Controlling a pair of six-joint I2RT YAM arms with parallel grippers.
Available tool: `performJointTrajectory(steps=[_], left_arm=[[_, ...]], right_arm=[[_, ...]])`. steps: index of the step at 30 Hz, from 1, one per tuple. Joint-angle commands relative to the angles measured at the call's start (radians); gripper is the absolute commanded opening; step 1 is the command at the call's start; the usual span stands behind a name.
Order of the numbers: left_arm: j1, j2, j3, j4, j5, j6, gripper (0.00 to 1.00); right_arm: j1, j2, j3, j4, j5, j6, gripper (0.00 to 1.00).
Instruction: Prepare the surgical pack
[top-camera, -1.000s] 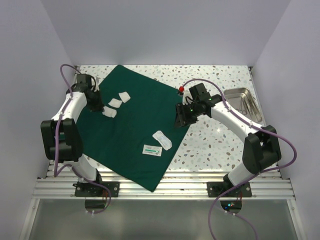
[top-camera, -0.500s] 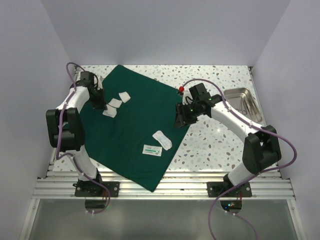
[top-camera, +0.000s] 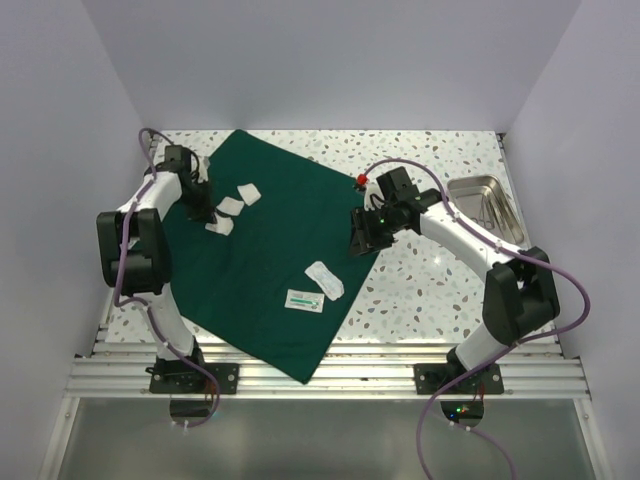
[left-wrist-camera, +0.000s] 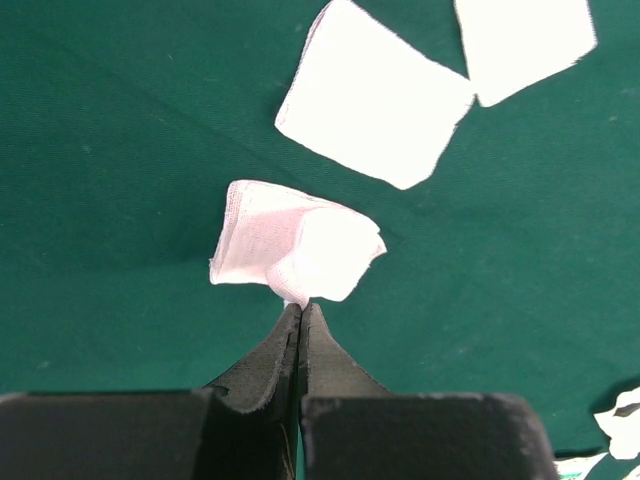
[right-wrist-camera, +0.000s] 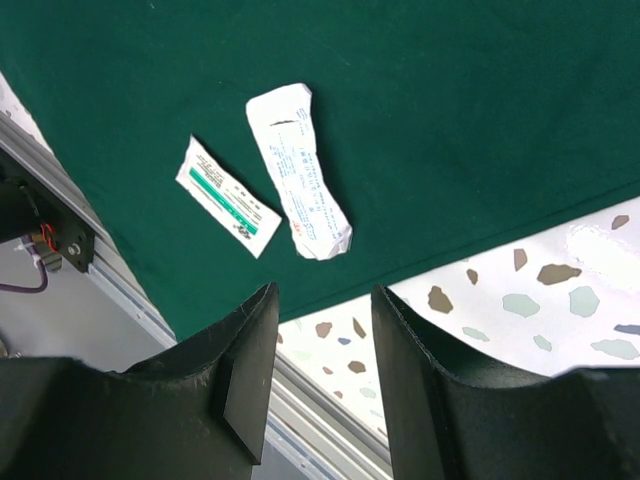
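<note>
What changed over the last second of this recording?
The left arm swung its elbow away from the near edge; the left gripper kept its jaws shut on the folded gauze pad, which barely shifted. Right gripper, drape, white wrapper, green-printed packet and tray stayed put.

Left arm (top-camera: 150, 200): stretched forward; left claw (left-wrist-camera: 300, 306) pinched tight on gauze square (left-wrist-camera: 290, 245). Right arm (top-camera: 455, 235): bent inward; right claw (right-wrist-camera: 322, 295) half-open, facing down.
</note>
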Motion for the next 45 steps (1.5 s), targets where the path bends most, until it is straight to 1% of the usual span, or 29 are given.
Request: performJointTrajectory(steps=[1,5,8,12,17,23,30,39,45], left_arm=[[-0.006,0.031,0.043,-0.005,-0.016,0.031,0.00],[-0.006,0.064,0.066,-0.009,-0.028,0.033,0.00],[-0.005,0.058,0.066,-0.017,-0.031,0.020,0.00],[-0.005,-0.032,0.027,-0.022,-0.029,-0.006,0.00],[-0.011,-0.139,-0.042,-0.032,0.004,-0.027,0.00],[-0.028,-0.202,-0.091,-0.020,0.018,-0.036,0.00],[-0.031,-0.166,-0.086,-0.014,0.029,-0.024,0.00],[-0.029,-0.081,0.003,-0.034,0.015,-0.004,0.00],[-0.029,-0.055,0.010,-0.031,0.003,0.007,0.00]], right_arm=[[-0.003,0.002,0.036,0.012,-0.023,-0.020,0.46],[-0.003,0.005,0.036,0.009,-0.022,-0.022,0.46],[-0.001,0.006,0.039,0.006,-0.022,-0.022,0.46],[-0.003,0.006,0.042,0.004,-0.023,-0.022,0.46],[-0.001,0.011,0.039,0.015,-0.034,-0.014,0.45],[-0.003,0.002,0.025,0.025,-0.045,-0.006,0.45],[-0.003,-0.003,0.022,0.025,-0.043,-0.008,0.45],[-0.001,0.006,0.037,0.015,-0.037,-0.014,0.45],[-0.003,0.008,0.036,0.012,-0.031,-0.018,0.45]])
